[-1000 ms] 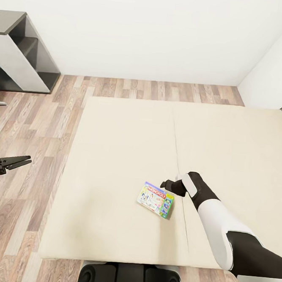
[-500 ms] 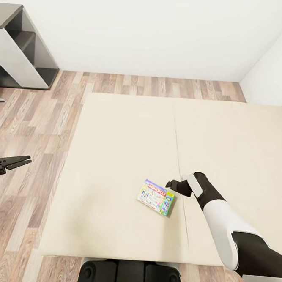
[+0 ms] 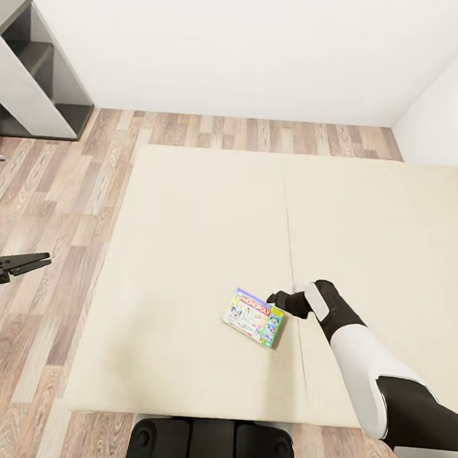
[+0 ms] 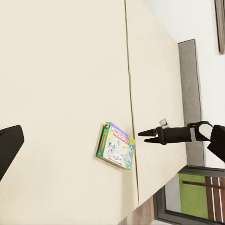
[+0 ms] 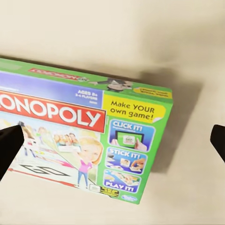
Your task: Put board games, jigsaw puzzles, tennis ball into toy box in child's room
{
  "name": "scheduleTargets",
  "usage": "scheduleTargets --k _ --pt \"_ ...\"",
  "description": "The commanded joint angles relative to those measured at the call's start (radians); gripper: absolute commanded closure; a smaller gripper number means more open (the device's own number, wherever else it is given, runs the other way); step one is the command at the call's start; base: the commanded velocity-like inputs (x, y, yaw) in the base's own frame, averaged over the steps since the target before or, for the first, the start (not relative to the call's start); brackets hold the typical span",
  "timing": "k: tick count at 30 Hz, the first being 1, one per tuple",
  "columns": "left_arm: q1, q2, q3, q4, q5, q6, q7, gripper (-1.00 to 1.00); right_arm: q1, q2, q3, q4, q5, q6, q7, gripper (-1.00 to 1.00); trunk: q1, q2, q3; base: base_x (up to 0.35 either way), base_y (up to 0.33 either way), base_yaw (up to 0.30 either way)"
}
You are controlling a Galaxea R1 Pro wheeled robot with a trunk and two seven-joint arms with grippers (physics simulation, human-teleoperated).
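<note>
Your right wrist camera looks down on a flat green-edged Monopoly board game box (image 5: 89,140) lying on the plain beige mattress (image 5: 140,37). The box's yellow "Make YOUR own game!" panel sits towards its three o'clock edge. The right gripper's (image 5: 112,140) two dark fingertips (image 5: 10,145) stand spread apart, flanking the box.

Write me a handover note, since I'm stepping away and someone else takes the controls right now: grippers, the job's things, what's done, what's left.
Right gripper: open, empty, poised just beside the Monopoly box, fingertips spread wide in the right wrist view.
Left gripper: out over the wood floor, empty; open or shut unclear.
Monopoly box: flat on the bed, near its front edge, beside the centre seam.
Done: nothing judged packed from these views.
Left: grasp this box and carry it to the toy box; then the remaining toys.
</note>
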Motion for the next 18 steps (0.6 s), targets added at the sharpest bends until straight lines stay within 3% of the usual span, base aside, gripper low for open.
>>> scheduleTargets --k 1,18 --pt "0.000 0.000 0.000 0.000 -0.001 0.011 -0.005 -1.00 0.000 0.000 -0.004 -0.001 -0.008 0.004 -0.005 -1.00 0.001 -0.002 -0.002 0.000 0.000 0.000" --pt "0.000 0.000 -0.003 0.000 -0.001 0.011 -0.005 -1.00 -0.001 -0.001 -0.004 -0.005 -0.006 0.003 0.007 -1.00 0.001 -0.002 -0.004 0.000 0.000 0.000"
